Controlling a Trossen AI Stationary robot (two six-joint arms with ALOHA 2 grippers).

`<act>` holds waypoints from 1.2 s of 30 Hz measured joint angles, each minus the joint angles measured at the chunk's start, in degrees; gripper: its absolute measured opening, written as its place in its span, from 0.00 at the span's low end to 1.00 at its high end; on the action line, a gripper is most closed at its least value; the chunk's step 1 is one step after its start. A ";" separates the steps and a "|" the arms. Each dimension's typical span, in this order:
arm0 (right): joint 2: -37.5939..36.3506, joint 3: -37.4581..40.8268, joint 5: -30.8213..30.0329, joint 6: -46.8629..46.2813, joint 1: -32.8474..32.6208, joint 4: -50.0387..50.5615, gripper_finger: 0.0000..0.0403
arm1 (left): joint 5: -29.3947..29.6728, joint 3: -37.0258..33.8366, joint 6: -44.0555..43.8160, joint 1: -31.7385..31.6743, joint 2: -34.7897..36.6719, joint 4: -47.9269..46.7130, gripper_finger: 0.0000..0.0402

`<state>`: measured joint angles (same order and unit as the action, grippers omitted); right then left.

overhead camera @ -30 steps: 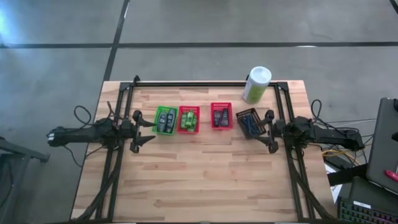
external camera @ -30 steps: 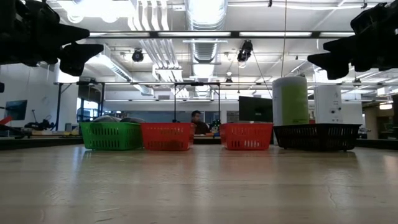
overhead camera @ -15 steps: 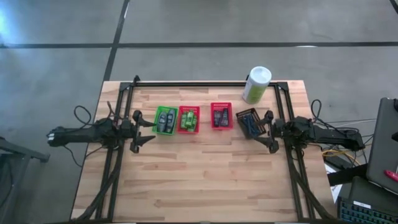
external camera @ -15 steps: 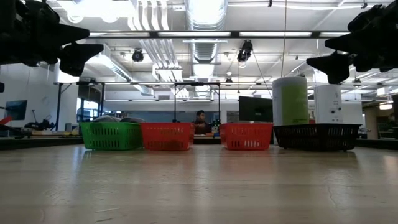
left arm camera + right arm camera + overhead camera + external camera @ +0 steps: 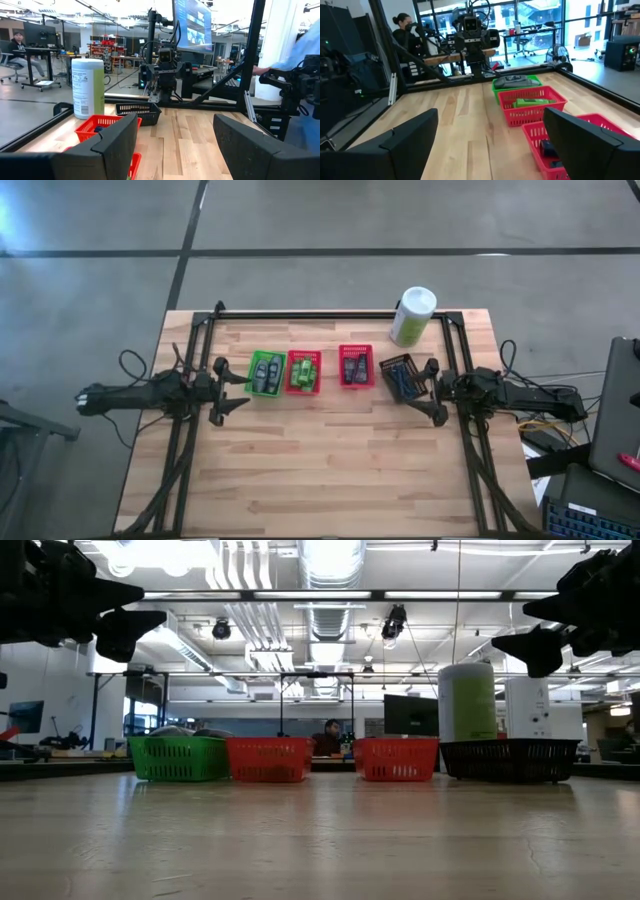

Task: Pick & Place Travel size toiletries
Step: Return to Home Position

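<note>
Table (image 5: 320, 470) of pale wood, an arm at each side. The left gripper (image 5: 228, 388) and right gripper (image 5: 432, 391) hover at the ends of the basket row, jaws spread, empty. A canister (image 5: 412, 316) stands at the far edge. The green basket (image 5: 180, 758), two red baskets (image 5: 268, 759) and dark basket (image 5: 510, 758) hold the toiletries (image 5: 266, 373).

Left end effector (image 5: 234, 387) and right end effector (image 5: 431, 391): part open and wide open respectively, aloft.
</note>
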<state>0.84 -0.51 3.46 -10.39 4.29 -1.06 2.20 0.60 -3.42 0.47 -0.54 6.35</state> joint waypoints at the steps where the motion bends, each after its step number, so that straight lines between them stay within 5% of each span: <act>1: 0.02 0.00 0.00 0.04 0.00 0.00 0.88 | 0.02 0.00 -0.01 0.00 0.00 0.00 0.66; 36: 0.04 0.00 -0.11 0.45 0.00 0.02 0.65 | 0.02 0.00 -0.02 0.00 0.00 0.00 0.66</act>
<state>0.89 -0.51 3.36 -9.94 4.29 -1.04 2.22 0.60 -3.44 0.47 -0.54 6.35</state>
